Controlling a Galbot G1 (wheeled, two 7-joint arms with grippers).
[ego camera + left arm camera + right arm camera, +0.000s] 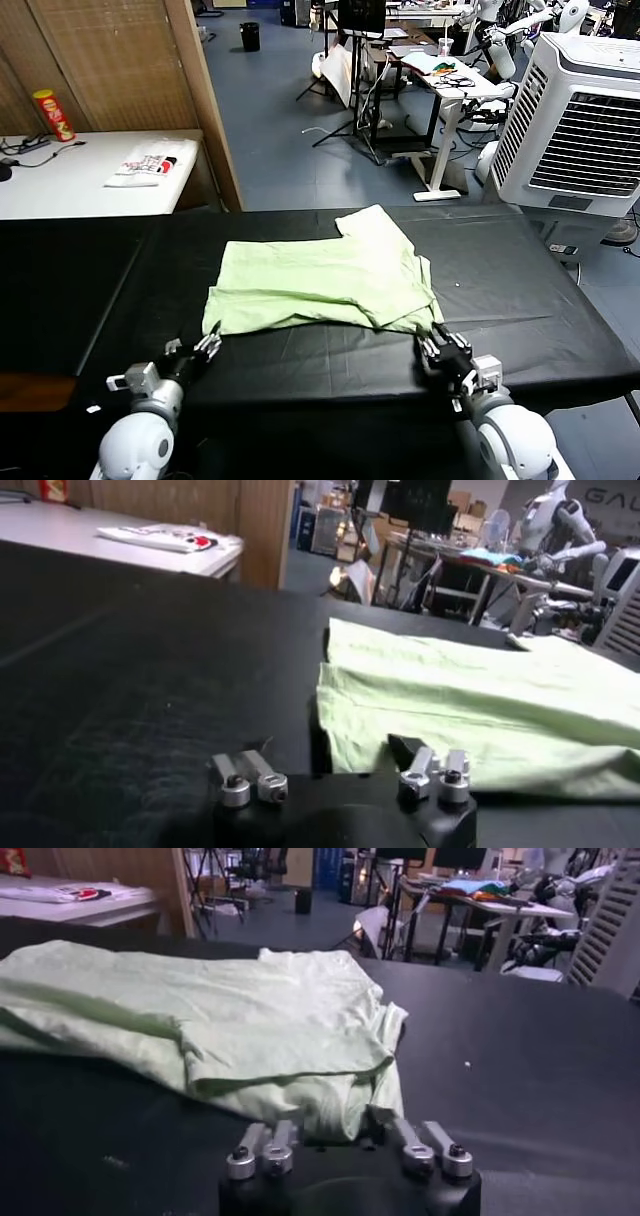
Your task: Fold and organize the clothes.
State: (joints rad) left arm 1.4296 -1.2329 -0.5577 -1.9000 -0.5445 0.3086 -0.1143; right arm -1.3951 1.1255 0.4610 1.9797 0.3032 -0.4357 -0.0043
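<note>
The pale green shirt (320,280) lies partly folded in the middle of the black table (520,290), one sleeve pointing to the far side. My left gripper (211,337) is open at the shirt's near left corner. In the left wrist view (330,767) the shirt (470,700) has its corner lying between the spread fingers (408,755). My right gripper (432,346) is open at the shirt's near right corner. In the right wrist view (332,1135) the bunched hem of the shirt (250,1018) lies between the spread fingers (392,1130).
A white table (60,185) at the back left holds a red can (54,115) and a white printed item (145,165). A wooden partition (130,60) stands behind it. A large white air cooler (580,120) stands at the right. Both grippers are near the table's front edge.
</note>
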